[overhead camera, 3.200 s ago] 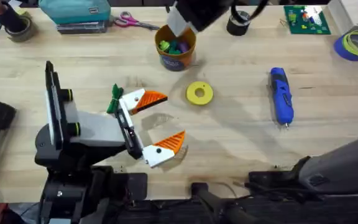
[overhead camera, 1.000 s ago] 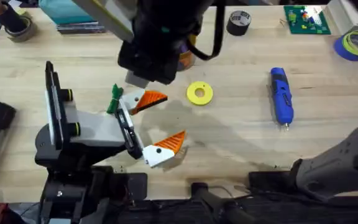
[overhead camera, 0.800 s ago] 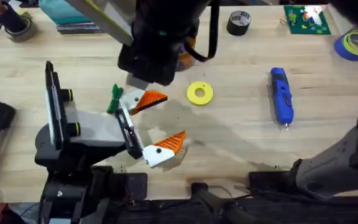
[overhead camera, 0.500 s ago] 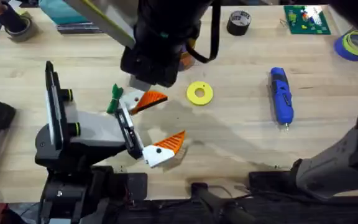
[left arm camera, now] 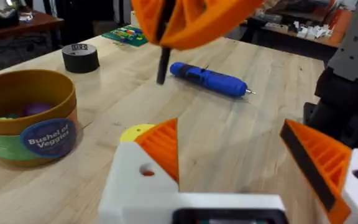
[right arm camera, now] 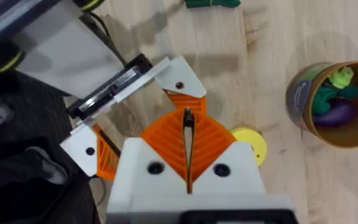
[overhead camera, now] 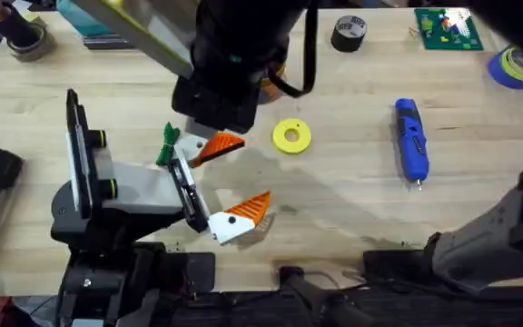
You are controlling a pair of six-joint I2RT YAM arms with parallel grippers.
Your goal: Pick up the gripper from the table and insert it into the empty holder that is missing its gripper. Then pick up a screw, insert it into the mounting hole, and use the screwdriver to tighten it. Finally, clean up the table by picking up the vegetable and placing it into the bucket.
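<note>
My left gripper is held open above the table, and both of its white fingers carry orange wedges. A loose gripper and an empty holder are out of view. My right arm hangs large and dark over the left gripper's far finger. Its gripper is shut on a thin dark screw. The green vegetable lies beside the left gripper. The bucket holds coloured toys. To the right lies the blue screwdriver.
A yellow ring disc lies between the left gripper and the screwdriver. A black tape roll, a green board and a blue tape roll stand along the back. Another tape roll is at the back left.
The right arm came from over the bucket down and left toward the left gripper's far finger. Over the last second it shifted only slightly. The left arm has stayed still.
</note>
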